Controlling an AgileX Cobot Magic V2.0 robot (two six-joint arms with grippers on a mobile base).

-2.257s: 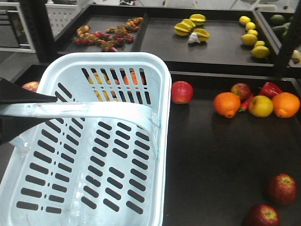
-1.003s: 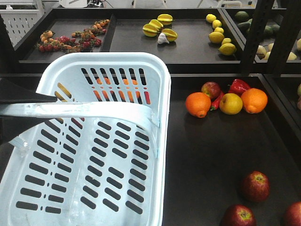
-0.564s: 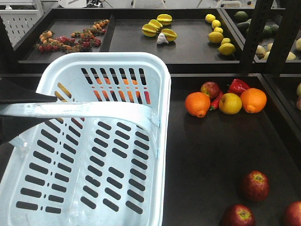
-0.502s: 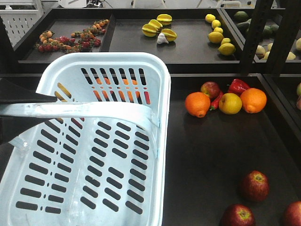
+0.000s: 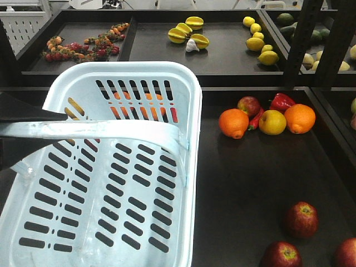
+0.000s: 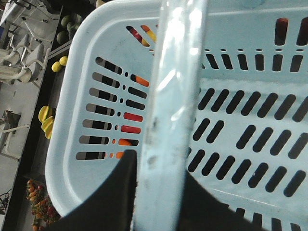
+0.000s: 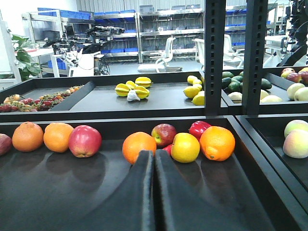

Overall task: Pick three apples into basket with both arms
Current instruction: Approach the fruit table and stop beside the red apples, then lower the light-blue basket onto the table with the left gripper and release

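- Gripping the flat swing handle (image 5: 105, 130) of a pale blue-white plastic basket (image 5: 194, 144), the left gripper (image 5: 16, 130) holds it up at the left of the front view, one dark finger above the band and one below.
- The left wrist view shows the same grasp close up, with dark fingers (image 6: 118, 192) on either side of the handle. The basket's slotted floor is bare, with no fruit inside.
- The right gripper (image 7: 154, 156) hangs low over the black tray. Its two fingers are pressed together with only a thin seam between them, and it holds nothing.
- Three dark red apples (image 5: 302, 219) lie near each other on the black tray (image 5: 245, 178) at the lower right of the front view, well apart from the basket. Two are cut off by the frame edge, and none shows in the right wrist view.
- Farther back sit two oranges (image 5: 233, 123), a pinkish-red apple (image 5: 249, 105), a yellow apple (image 5: 273, 122) and a red pepper (image 5: 282, 102). These are not the fruit wanted.
- The apples look firm, smooth and round, so they would likely roll or slip under a glancing touch.
- The safest hold seems to be from above, across the widest part, with the fingers on opposite sides. The jaws would have to open first.
- The basket looks light and stiff, but it hangs from its handle and may tilt as fruit lands in it.
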